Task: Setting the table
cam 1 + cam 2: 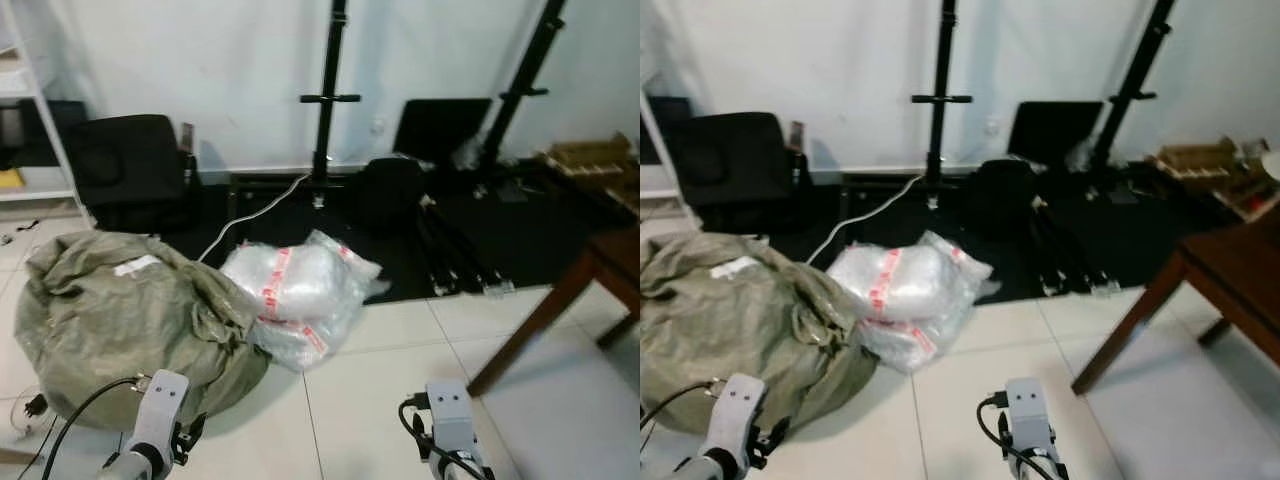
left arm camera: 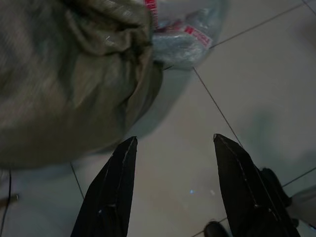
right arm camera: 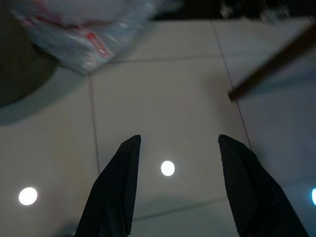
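Both grippers, left [image 2: 173, 190] and right [image 3: 175, 190], spread and empty above tiled floor; approaching wooden table [image 1: 1240, 275], nothing yet fetched.

Sack [image 1: 120, 320] L, table [image 1: 610, 265] R

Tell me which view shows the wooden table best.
The right eye view: the wooden table shows its top corner and two legs. The left eye view catches less of the top at the frame edge. The right wrist view shows one blurred leg.
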Robot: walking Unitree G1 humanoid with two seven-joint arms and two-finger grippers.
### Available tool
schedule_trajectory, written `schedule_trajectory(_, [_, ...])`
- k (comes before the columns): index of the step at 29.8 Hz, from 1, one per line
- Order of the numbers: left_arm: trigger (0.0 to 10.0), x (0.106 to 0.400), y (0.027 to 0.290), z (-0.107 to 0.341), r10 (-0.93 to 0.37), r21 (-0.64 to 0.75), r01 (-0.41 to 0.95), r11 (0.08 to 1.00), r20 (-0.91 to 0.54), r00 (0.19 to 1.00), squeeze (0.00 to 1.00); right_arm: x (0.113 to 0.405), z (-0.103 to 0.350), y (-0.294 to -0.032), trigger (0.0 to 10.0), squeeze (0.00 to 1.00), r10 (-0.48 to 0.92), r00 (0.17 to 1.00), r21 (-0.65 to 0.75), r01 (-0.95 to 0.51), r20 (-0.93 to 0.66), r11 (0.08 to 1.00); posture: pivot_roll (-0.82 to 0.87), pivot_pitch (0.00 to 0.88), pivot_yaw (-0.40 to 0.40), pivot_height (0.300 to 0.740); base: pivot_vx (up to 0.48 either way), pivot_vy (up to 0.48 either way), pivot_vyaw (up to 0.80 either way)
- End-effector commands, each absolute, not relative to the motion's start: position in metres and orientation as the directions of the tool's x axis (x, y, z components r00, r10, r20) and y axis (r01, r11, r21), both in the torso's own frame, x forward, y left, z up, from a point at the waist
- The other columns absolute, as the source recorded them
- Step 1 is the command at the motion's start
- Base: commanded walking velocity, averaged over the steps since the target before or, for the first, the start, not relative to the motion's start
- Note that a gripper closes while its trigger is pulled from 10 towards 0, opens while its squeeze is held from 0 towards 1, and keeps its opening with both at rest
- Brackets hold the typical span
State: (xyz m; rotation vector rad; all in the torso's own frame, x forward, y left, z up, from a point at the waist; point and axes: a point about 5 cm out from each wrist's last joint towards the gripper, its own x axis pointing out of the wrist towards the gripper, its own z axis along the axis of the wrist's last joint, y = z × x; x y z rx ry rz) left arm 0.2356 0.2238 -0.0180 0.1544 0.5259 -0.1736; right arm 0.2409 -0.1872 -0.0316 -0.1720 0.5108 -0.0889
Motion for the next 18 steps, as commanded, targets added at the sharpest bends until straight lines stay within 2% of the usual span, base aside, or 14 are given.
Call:
schedule_trajectory(1, [10.0, 0.2344, 0.2221, -0.0201, -0.131, 0.101, 0.212, 0.972, -0.518, 0.845, 0.0, 0.2373, -0.0343, -0.1914, 10.0, 0.0, -0.142, 0.86, -0.188, 0.055, -0.491, 0.981, -0.02, 0.01, 0.063, 0.74, 0.0, 0.0, -0.77])
schedule_trajectory(18, [10.0, 0.2367, 0.2212, -0.02, -0.135, 0.105, 0.219, 0.97, -0.517, 0.845, 0.0, 0.237, -0.0339, -0.1921, 10.0, 0.0, -0.146, 0.862, -0.185, 0.061, -0.486, 0.981, -0.03, 0.008, 0.066, 0.74, 0.0, 0.0, -0.77])
